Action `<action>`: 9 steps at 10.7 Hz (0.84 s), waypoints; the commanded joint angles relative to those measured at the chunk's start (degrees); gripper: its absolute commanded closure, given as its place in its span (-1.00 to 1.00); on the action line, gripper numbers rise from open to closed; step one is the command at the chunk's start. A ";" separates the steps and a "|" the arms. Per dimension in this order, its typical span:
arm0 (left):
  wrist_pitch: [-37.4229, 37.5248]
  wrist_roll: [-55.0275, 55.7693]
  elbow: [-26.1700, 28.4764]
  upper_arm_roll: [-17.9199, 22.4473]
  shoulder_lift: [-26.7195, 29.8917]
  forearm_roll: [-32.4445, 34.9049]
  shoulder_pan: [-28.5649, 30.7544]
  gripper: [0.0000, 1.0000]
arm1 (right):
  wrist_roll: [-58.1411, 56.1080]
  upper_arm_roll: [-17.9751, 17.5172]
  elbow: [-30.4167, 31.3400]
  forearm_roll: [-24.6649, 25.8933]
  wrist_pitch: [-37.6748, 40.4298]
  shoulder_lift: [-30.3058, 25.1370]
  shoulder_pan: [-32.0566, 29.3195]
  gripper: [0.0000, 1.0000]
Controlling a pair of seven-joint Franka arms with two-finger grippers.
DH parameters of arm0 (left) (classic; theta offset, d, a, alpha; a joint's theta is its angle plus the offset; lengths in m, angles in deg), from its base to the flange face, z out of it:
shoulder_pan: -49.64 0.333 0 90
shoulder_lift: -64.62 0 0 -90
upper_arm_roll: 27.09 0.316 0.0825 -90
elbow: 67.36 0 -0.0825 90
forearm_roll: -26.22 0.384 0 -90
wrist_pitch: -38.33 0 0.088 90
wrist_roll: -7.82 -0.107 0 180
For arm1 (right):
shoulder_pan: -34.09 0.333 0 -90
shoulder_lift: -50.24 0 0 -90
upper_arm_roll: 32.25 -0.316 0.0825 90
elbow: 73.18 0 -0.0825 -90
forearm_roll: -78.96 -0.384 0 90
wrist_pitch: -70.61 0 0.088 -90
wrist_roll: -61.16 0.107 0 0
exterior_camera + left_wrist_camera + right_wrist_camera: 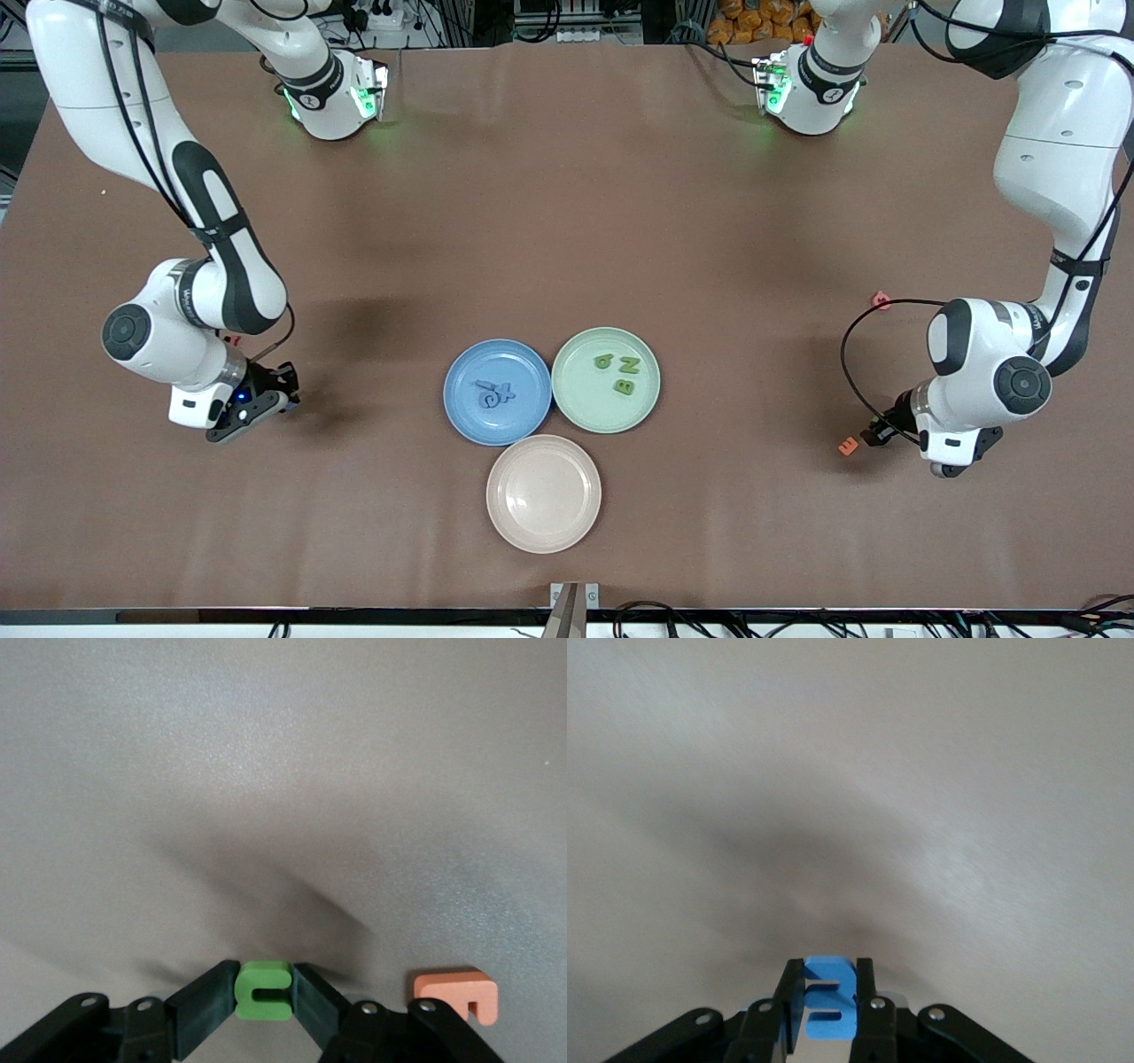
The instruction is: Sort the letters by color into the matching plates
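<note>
A: Quick pass. Left gripper sits low at the left arm's end of the surface, fingers pinched on a green letter. An orange letter lies just beside it on the surface.

B: Right gripper?

A: Low at the right arm's end, fingers narrow around a blue letter. In the front view I can't make out either held letter, only from the wrists.

B: Plates?

A: Three in the middle, rims touching or nearly. Blue plate with blue letters in it, pale green plate with three green letters, beige plate nearest the front camera, nothing in it. A pink letter lies loose near the left arm, farther from the front camera than the orange one.

B: Handling?

A: I'd guess light, stiff, chunky foam or plastic; flat sides give the fingers a fair hold. Tiny though, so a pinch across the outer flat faces looks safest. Off-centre and it could twist or pop out.

B: Next?

A: Probably green to the pale green plate, blue to the blue plate.
</note>
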 commanded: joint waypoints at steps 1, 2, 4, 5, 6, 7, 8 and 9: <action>-0.92 0.39 1.14 0.23 0.51 -0.34 -0.11 1.00 | 9.60 -0.07 0.08 -6.07 0.85 -1.80 5.58 0.57; -0.92 0.47 0.71 0.23 0.69 -0.34 -0.29 1.00 | 14.33 0.19 -0.01 -7.04 0.85 -2.15 8.56 0.57; -0.92 0.74 -0.44 0.05 1.83 -0.87 -0.73 1.00 | 23.74 0.28 -1.14 -7.14 0.85 -2.33 13.31 0.57; -0.92 0.74 -0.70 -0.21 2.18 -0.96 -0.73 1.00 | 27.18 0.28 -1.67 -7.14 0.76 -2.25 15.60 0.57; -0.84 0.74 -0.71 -0.39 2.44 -1.22 -0.81 1.00 | 30.34 0.28 -2.29 -7.05 0.76 -2.16 17.71 0.57; -0.84 0.83 -1.23 -0.56 2.53 -1.31 -0.81 1.00 | 33.77 0.28 -3.34 -7.14 0.76 -1.90 19.73 0.57; -0.75 2.04 -1.49 -1.87 2.62 -1.92 -0.81 1.00 | 36.33 0.28 -4.74 -7.14 0.59 -1.20 21.32 0.57; -0.66 4.23 -1.58 -3.28 2.62 -1.93 -0.90 1.00 | 38.35 0.28 -6.06 -7.14 0.41 -0.41 22.81 0.57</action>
